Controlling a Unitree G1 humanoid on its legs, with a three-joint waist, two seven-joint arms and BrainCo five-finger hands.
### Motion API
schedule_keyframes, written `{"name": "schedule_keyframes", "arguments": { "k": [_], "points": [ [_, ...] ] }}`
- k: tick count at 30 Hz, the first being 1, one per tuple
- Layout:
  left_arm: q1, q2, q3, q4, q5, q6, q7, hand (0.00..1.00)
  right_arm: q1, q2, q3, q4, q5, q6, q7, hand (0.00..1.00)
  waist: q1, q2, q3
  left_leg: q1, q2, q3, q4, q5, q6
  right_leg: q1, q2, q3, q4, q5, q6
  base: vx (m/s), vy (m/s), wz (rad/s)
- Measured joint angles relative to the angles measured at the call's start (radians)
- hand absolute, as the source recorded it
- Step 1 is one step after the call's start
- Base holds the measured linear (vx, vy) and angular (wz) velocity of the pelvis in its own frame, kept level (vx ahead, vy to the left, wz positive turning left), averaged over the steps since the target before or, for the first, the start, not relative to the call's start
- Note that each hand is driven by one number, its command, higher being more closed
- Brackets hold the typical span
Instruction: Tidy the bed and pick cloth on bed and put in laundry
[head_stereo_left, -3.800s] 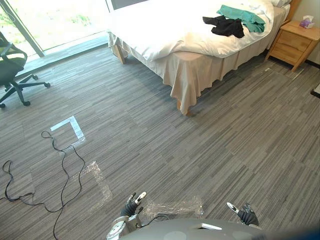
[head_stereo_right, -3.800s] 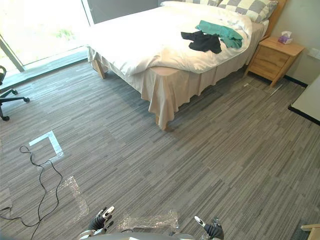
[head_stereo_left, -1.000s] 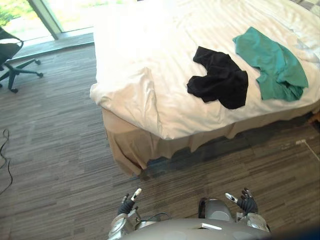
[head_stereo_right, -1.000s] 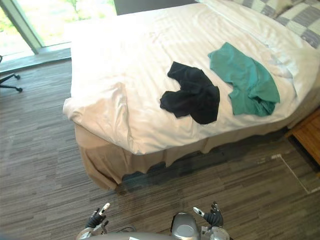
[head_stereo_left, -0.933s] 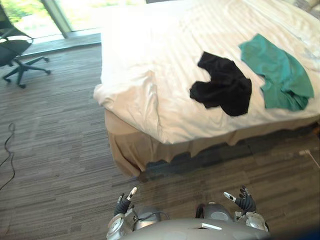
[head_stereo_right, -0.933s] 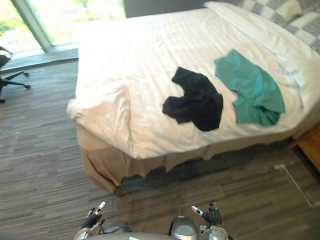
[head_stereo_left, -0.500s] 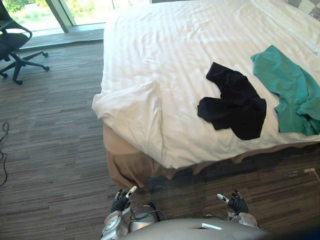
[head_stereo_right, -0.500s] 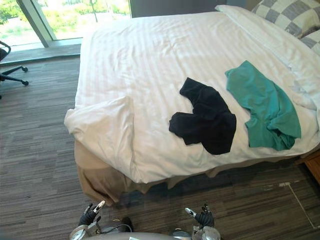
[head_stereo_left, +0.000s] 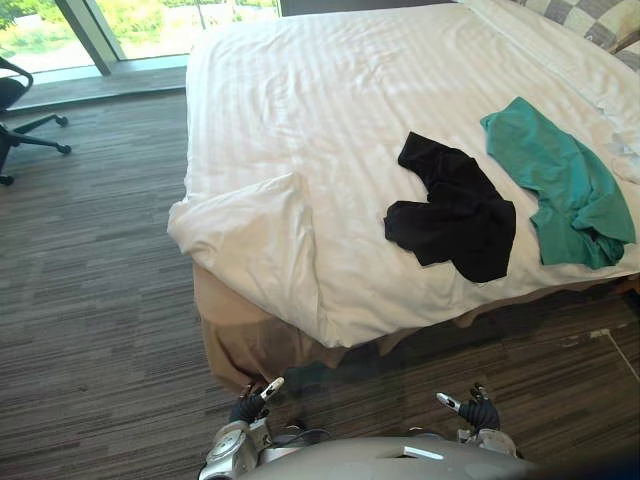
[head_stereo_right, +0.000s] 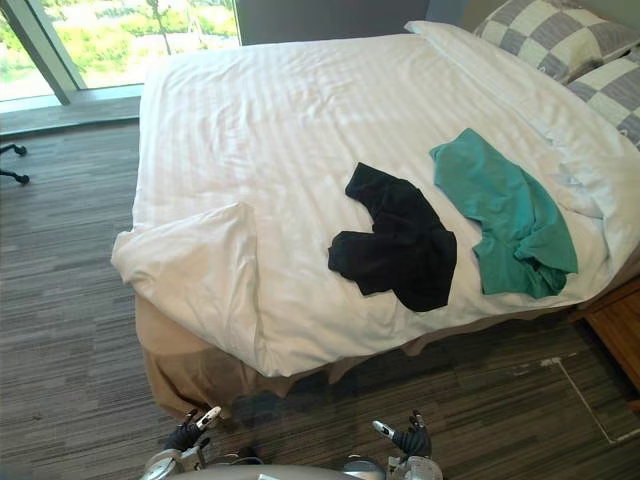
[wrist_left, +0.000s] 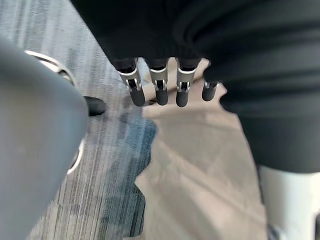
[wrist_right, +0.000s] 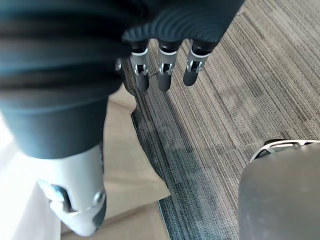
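A black cloth (head_stereo_left: 450, 208) lies crumpled on the white bed (head_stereo_left: 300, 120), near its front edge. A green cloth (head_stereo_left: 560, 185) lies to its right, closer to the pillows. The duvet's front left corner (head_stereo_left: 255, 235) is folded back on itself. My left hand (head_stereo_left: 250, 405) hangs low in front of the bed, fingers relaxed and empty, with the beige bed skirt (wrist_left: 200, 165) past its fingers (wrist_left: 160, 90). My right hand (head_stereo_left: 472, 410) hangs low on the right, open too, its fingers (wrist_right: 165, 70) over the carpet.
Checked pillows (head_stereo_right: 560, 40) sit at the bed's head. A wooden nightstand (head_stereo_right: 615, 330) stands at the right edge. An office chair (head_stereo_left: 15, 120) stands at the far left by the window. Grey striped carpet (head_stereo_left: 90, 300) lies left of and before the bed.
The camera has come closer to the bed and shifted a little, so the bed and cloths sit lower left. Both hands stay low and empty.
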Motion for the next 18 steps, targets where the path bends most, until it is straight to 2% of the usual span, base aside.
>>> {"name": "schedule_keyframes", "arguments": {
  "k": [2,6,8,10,14,15,17,18],
  "points": [
    [0.000,-0.001,0.005,0.013,-0.049,0.014,0.044,0.00,-0.004,-0.007,0.010,0.008,0.000,0.001,-0.005,0.00,0.000,0.000,0.003,-0.002,-0.026,-0.018,-0.044,0.024,0.013,0.005,-0.008,-0.018,-0.032,0.000,0.001,-0.09,0.043,0.23],
    [0.005,-0.007,0.078,0.019,-0.128,0.013,0.113,0.00,-0.007,-0.007,0.011,0.010,-0.001,0.002,-0.007,0.00,0.005,-0.005,0.018,-0.023,-0.047,-0.053,-0.047,0.037,0.020,0.006,-0.021,-0.021,-0.055,-0.010,-0.004,-0.13,0.025,0.18],
    [0.014,-0.010,0.132,0.022,-0.180,-0.004,0.170,0.00,-0.021,-0.006,0.014,0.029,-0.008,0.011,-0.007,0.00,0.012,-0.020,0.034,-0.030,-0.074,-0.071,-0.054,0.051,0.032,0.010,-0.045,-0.038,-0.061,-0.061,0.006,-0.20,-0.011,0.14],
    [0.030,-0.022,0.144,0.021,-0.182,-0.012,0.217,0.00,-0.018,-0.023,0.013,0.033,-0.008,0.023,-0.005,0.00,0.007,-0.004,0.039,-0.034,-0.079,-0.098,-0.054,0.059,0.034,0.011,-0.049,-0.061,-0.042,-0.077,0.005,-0.21,0.015,0.37],
    [0.061,-0.036,0.170,0.007,-0.233,-0.056,0.285,0.00,0.004,-0.041,0.012,0.057,0.003,0.024,0.018,0.00,0.008,0.013,0.030,-0.089,-0.091,-0.155,-0.053,0.058,0.035,0.006,-0.045,-0.104,-0.042,-0.084,0.017,-0.12,0.030,0.64],
    [0.072,-0.037,0.168,-0.037,-0.274,-0.090,0.317,0.00,0.004,-0.039,0.015,0.056,0.015,0.024,0.021,0.00,0.019,0.013,0.030,-0.130,-0.101,-0.164,-0.048,0.053,0.035,-0.028,-0.052,-0.117,-0.037,-0.089,0.023,-0.06,0.061,0.67],
    [0.072,-0.037,0.169,-0.078,-0.303,-0.117,0.332,0.00,-0.003,-0.043,0.016,0.056,0.021,0.025,0.021,0.00,0.035,0.014,0.031,-0.170,-0.106,-0.167,-0.038,0.057,0.041,-0.067,-0.059,-0.117,-0.015,-0.089,0.023,-0.01,0.064,0.47],
    [0.071,-0.029,0.171,-0.141,-0.365,-0.173,0.337,0.00,-0.021,-0.050,0.016,0.056,0.024,0.029,0.015,0.00,0.053,0.016,0.040,-0.205,-0.109,-0.175,-0.021,0.059,0.045,-0.099,-0.071,-0.125,0.020,-0.089,0.025,0.05,0.046,0.42]
  ]
}}
